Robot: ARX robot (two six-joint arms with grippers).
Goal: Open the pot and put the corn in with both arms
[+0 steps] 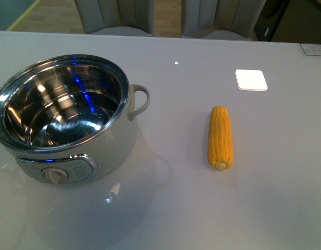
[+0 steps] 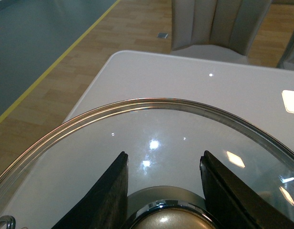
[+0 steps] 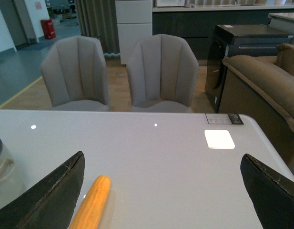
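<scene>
Right gripper (image 3: 162,156), spread wide over the corn cob (image 3: 92,202) lying right of the table's (image 1: 274,208) middle, should descend and pinch it across its midsection, while the left gripper (image 2: 163,154) holds the glass lid (image 2: 151,119) by its knob (image 2: 161,222), off the open pot (image 1: 124,143) by the table's left edge.

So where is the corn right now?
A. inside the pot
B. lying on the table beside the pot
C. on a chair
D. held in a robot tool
B: the corn lies on the table beside the pot, whose bowl is empty; the left tool holds only the lid.
</scene>
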